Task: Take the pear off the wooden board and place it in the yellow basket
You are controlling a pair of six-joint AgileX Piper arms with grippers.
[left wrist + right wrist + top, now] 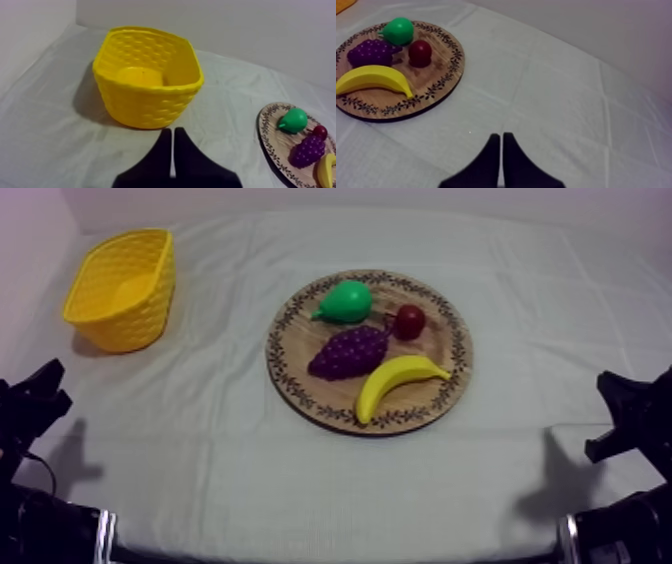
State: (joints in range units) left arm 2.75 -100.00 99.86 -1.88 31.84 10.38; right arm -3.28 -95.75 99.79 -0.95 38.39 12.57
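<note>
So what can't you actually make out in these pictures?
Left wrist view: the yellow basket's near wall hides the front of its floor.
Left wrist view: the picture's edge cuts off the banana and part of the wooden board.
Right wrist view: the edge cuts off nearly all of the basket.

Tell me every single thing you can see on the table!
basket: one, yellow, far left of the table, nothing inside
wooden board: one, brown with a patterned rim, middle of the table
pear: one, green, on the board, at its far edge
small red fruit: one, red, on the board, right of the pear
grapes: one bunch, purple, middle of the board
banana: one, yellow, on the board's near side
cloth: one, grey-white, covering the table
left gripper: one, black, shut on nothing, near the basket
right gripper: one, black, shut on nothing, over the cloth right of the board
</note>
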